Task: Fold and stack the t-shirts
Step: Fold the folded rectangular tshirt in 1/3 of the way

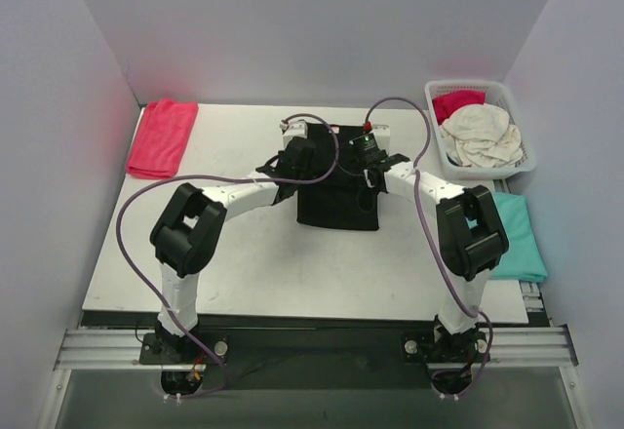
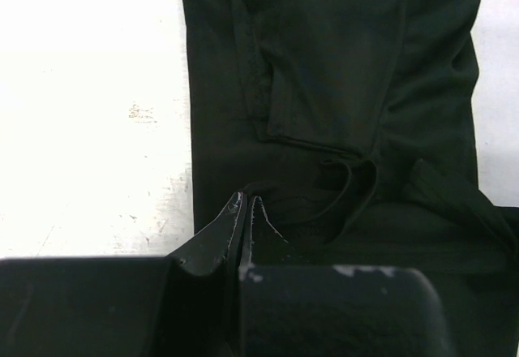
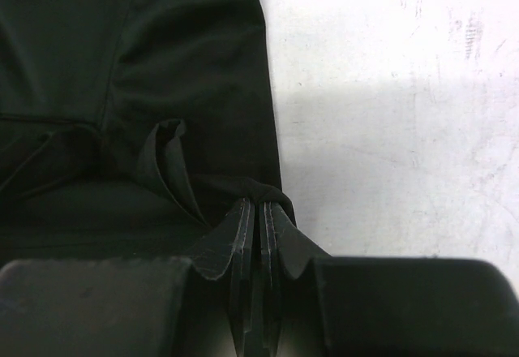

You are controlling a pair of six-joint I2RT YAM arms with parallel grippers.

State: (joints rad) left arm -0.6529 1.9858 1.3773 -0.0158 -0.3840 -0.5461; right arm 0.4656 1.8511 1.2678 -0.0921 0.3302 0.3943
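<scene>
Two arms: both reach from the near edge to the middle of the white table [image 1: 292,273], elbows bent outward, wrists side by side over a single garment
Black t-shirt [image 1: 336,190]: lies at the centre of the table, folded in to a narrow panel; its far part sits under the two wrists and its near hem lies flat toward the bases
Left gripper [image 2: 246,203]: jaws clenched, tips pressed together on the left edge of the black t-shirt, where the dark cloth puckers into them; bare table shows just to the left
Right gripper [image 3: 258,207]: jaws clenched on the garment's right edge, a flap of black cloth wrapped round the outer side of the tips; a small upright fold stands just left of them
Seams: the wrist views show a stitched hem and a curved fold across the black cloth; the neck label cannot be made out
Pink-red shirt [image 1: 162,136]: folded flat at the far left corner, well apart from both arms
Teal t-shirt [image 1: 517,244]: folded flat at the right edge of the table, partly hidden behind the right arm's elbow
Basket [image 1: 436,122]: white lattice plastic, at the far right corner, just beyond the teal t-shirt
Cream t-shirt [image 1: 483,136]: crumpled inside the basket, filling its near part
Red t-shirt [image 1: 456,102]: bunched at the basket's far end, touching the cream t-shirt
</scene>
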